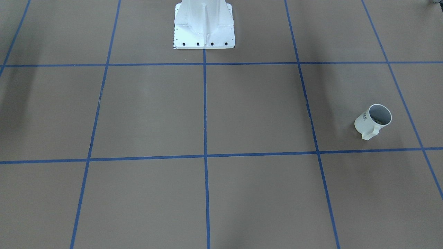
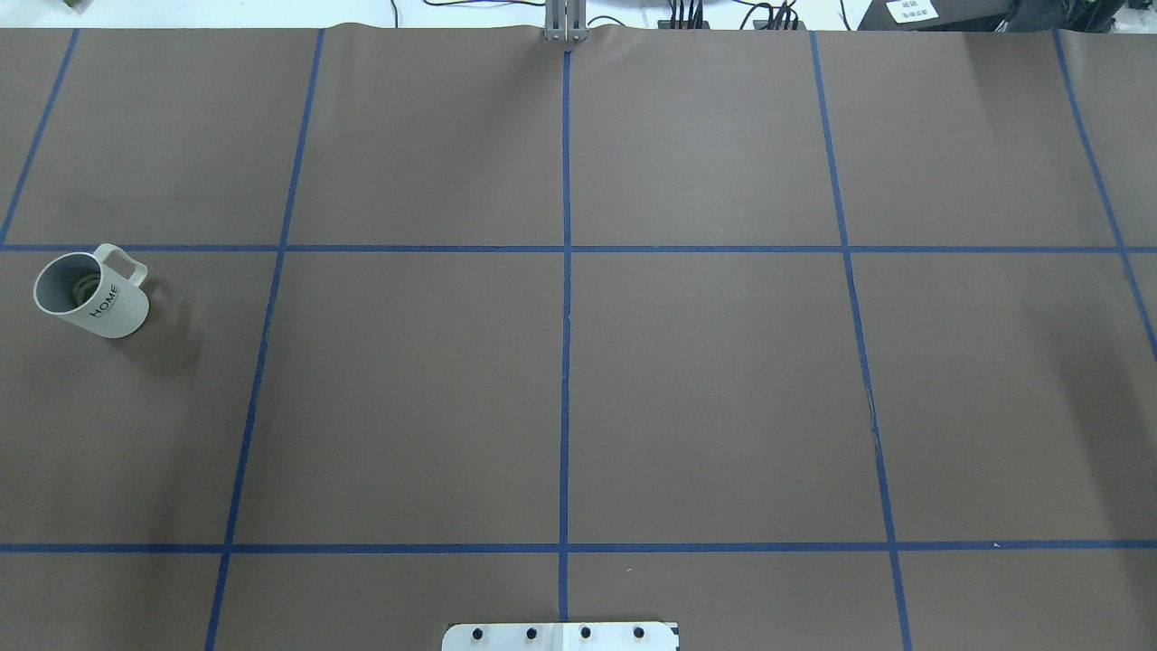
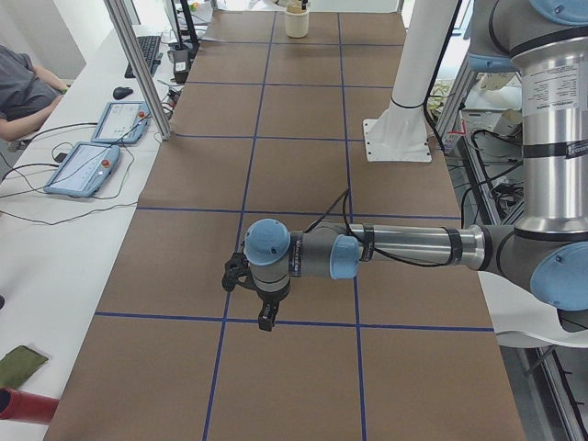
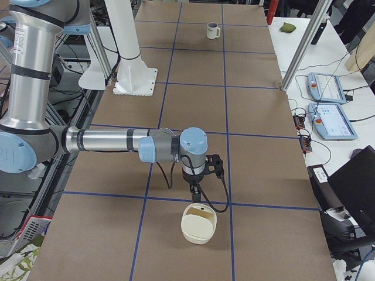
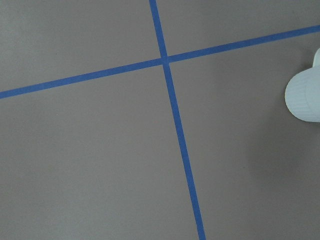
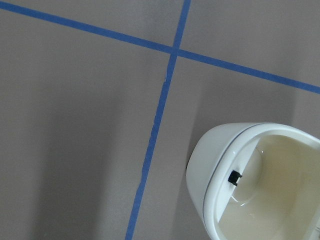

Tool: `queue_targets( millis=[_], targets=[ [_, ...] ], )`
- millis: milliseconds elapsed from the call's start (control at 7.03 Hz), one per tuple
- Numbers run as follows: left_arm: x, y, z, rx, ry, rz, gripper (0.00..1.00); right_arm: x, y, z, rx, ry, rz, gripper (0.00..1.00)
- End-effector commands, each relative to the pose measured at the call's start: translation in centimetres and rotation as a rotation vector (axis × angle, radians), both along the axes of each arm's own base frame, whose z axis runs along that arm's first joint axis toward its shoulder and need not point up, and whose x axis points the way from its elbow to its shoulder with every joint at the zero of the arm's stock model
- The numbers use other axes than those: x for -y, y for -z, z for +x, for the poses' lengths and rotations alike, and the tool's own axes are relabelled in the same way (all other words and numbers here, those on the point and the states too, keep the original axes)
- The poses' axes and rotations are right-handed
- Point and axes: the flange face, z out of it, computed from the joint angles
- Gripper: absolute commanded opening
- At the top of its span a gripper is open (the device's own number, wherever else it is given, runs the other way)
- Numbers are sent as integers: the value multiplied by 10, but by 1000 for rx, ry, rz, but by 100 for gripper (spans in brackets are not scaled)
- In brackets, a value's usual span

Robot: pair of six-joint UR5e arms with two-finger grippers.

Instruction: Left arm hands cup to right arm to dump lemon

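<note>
Reaching the upright cup [image 2: 90, 294], the left gripper [image 3: 266, 315] should take the rim opposite its handle; its opening, and that of the right gripper [image 4: 195, 196], cannot be told.

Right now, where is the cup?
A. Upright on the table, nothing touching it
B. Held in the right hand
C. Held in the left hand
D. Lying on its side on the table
A: in the overhead view the cup stands upright on the table, mouth up, with nothing touching it.
</note>
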Motion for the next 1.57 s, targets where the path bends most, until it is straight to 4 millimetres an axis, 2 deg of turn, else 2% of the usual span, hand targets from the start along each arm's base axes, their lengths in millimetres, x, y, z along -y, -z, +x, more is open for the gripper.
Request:
queue_targets(
  millis=[0,142,285,569,854,996,1423],
  targets=[
    [1,3,0,0,-1,7,100,0,2,0,0,0,4,100],
    [1,7,-1,2,1,15,100,1,4,0,1,1,10,100],
    [-1,27,-1,12,2,56,100,1,6,0,-1,1,13,100],
    [4,35,-1,15,5,69,100,5,12,0,-1,-7,23,100],
    [26,60,-1,13,6,129,100,16,59,0,2,-13,225,100],
    [37,75,-1,12,7,190,100,21,71,-1,15,-13,315,100],
    [59,97,0,5,6,290,100,28,87,-3,67,-66,327,100]
  ],
)
